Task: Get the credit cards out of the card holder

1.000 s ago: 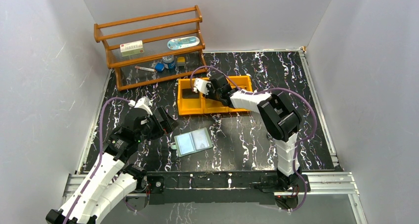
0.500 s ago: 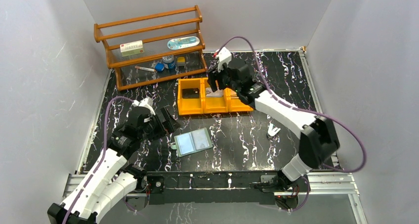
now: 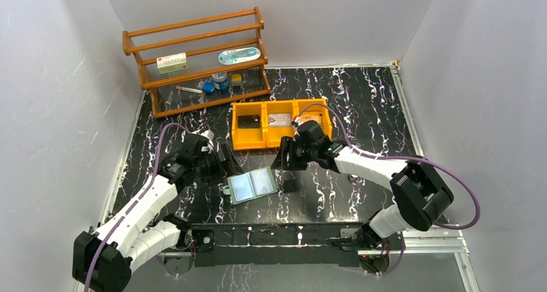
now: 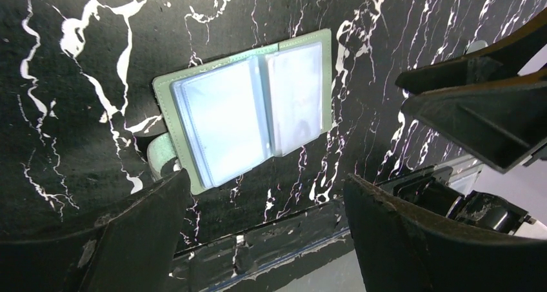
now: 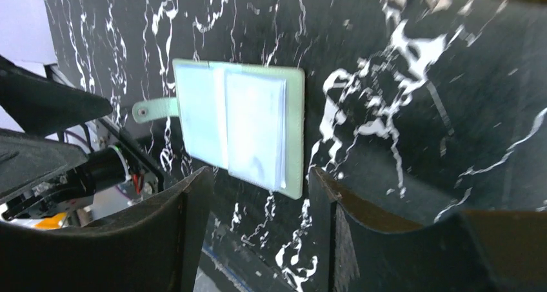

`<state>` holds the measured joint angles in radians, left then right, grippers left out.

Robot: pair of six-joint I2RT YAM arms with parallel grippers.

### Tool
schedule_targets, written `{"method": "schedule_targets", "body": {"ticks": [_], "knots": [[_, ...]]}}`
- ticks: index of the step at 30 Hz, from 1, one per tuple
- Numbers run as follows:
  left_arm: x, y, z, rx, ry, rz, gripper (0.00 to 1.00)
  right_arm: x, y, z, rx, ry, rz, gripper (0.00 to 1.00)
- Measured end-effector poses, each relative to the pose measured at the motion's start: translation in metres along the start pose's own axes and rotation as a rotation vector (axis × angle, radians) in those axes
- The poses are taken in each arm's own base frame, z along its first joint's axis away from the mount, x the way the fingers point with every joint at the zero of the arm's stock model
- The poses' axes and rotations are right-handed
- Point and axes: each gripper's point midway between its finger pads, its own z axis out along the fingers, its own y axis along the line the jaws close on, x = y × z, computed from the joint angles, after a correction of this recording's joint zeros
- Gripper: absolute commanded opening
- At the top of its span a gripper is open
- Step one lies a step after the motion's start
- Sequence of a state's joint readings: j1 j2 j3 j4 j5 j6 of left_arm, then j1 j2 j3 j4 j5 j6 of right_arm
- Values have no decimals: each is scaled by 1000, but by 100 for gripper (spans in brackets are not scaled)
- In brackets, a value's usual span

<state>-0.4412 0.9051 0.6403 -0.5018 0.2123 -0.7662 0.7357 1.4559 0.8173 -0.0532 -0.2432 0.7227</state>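
Table point(image 3: 374, 111): black, white-veined, walled in on three sides

Wooden rack point(image 3: 193, 25): stands at the far left, with small items on its shelves

Orange bin point(image 3: 278, 139): three compartments, set at the far centre just right of the rack. A dark object point(image 3: 248, 120) lies in its left compartment

Left gripper point(image 3: 224, 160): low over the table, just left of the card holder. The fingers are spread wide with nothing between them (its wrist view looks down at a slant between them onto the holder)

Right gripper point(image 3: 285, 156): low, just near of the bin and just right of the holder. The fingers stand apart and grip nothing

Card holder point(image 3: 253, 184): lies flat and opened like a book at the near centre, between the two grippers and touched by neither. Its clear sleeves face up and a small tab sticks out on its left. Glare on the sleeves hides whether any cards sit inside

Pale card point(image 3: 279, 118): lies flat in the middle compartment of the bin, well apart from the holder
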Motion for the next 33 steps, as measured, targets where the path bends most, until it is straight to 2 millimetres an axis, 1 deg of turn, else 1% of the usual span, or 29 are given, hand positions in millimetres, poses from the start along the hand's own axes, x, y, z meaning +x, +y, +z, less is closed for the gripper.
{"method": "schedule_targets", "body": {"ticks": [2, 4, 6, 8, 10, 13, 17, 25, 29, 33], "knots": [[4, 0, 3, 1, 28, -5, 84, 15, 3, 2, 1, 39, 31, 60], [7, -2, 5, 10, 49, -7, 84, 24, 11, 5, -13, 58, 36, 58], [9, -4, 6, 23, 63, -7, 81, 33, 17, 8, -20, 80, 39, 53], [13, -3, 9, 26, 84, -9, 80, 42, 20, 12, -23, 110, 48, 52], [18, 0, 13, 19, 112, -13, 80, 52, 19, 19, -16, 141, 61, 52], [25, 5, 18, 0, 147, -18, 79, 60, 15, 29, 6, 173, 81, 52], [29, 7, 23, -7, 179, -16, 79, 62, 12, 37, 21, 193, 93, 51], [34, 11, 33, -19, 223, -4, 79, 59, 12, 46, 38, 201, 97, 50], [35, 11, 38, -14, 230, 9, 76, 62, 7, 51, 55, 215, 99, 48], [43, 20, 45, -36, 255, 13, 74, 66, 4, 54, 62, 232, 105, 48]]}}
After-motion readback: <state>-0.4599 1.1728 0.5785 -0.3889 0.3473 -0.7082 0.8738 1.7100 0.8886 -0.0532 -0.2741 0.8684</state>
